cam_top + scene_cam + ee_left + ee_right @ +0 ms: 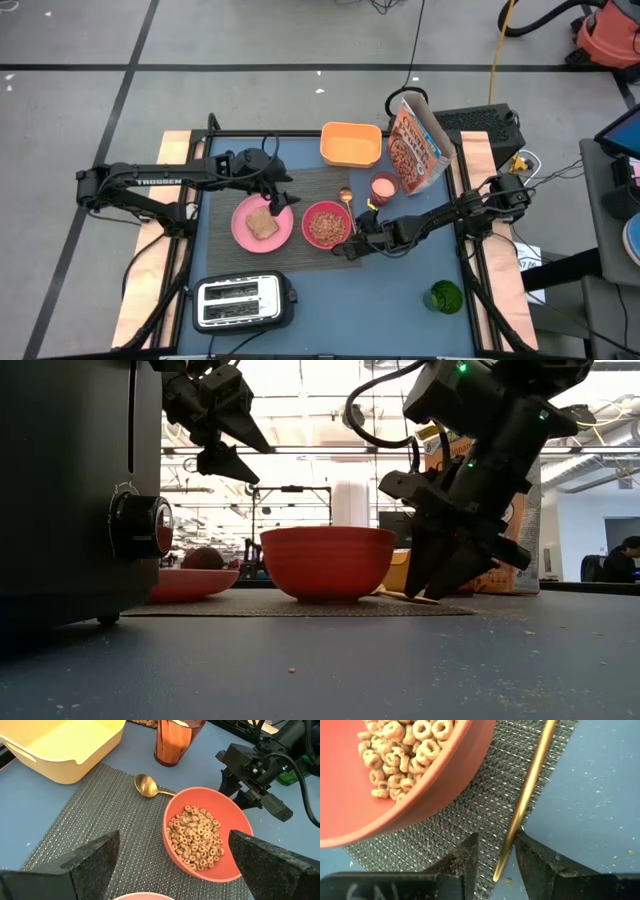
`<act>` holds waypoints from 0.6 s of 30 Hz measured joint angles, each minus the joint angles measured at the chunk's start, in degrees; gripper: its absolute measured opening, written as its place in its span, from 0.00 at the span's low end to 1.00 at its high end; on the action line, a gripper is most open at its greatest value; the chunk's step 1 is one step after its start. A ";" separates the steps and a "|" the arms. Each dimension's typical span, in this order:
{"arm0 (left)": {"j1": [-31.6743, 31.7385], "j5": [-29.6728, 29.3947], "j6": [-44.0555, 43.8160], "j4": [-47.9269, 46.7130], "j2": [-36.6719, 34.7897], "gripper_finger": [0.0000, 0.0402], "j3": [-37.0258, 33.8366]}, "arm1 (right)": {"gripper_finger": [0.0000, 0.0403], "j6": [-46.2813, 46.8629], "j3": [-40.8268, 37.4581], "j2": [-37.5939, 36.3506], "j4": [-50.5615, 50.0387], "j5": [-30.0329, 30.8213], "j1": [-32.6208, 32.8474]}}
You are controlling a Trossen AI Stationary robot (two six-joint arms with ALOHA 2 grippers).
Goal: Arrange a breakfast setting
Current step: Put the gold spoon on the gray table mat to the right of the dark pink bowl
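Both arms are showing as matte black, jointed links with boxy housings. The left arm (140, 185) is carrying white lettering along its long link. The right arm (470, 205) is trailing black cables and glowing with small green lights near its wrist. Each end effector is ending in two dark, wedge-shaped, grainy-surfaced fingers (85, 862).

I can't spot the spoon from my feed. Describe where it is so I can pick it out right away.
Find the grey woven placemat in the table's middle, then the pink bowl of cereal rings on it. The gold spoon lies along the mat's edge just right of that bowl, its handle end between the right gripper's open fingers. It is the only thin, shiny metal piece there.
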 joint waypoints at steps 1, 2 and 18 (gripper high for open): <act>0.00 0.00 0.00 0.00 0.00 0.94 0.00 | 0.30 -0.02 0.02 -0.02 0.02 -0.15 0.01; 0.01 0.00 0.00 -0.01 0.00 0.94 0.00 | 0.30 0.00 0.02 -0.02 0.02 -0.18 0.02; 0.01 0.00 0.03 -0.05 0.00 0.94 0.00 | 0.30 -6.90 -0.02 -2.01 -0.42 -6.05 0.15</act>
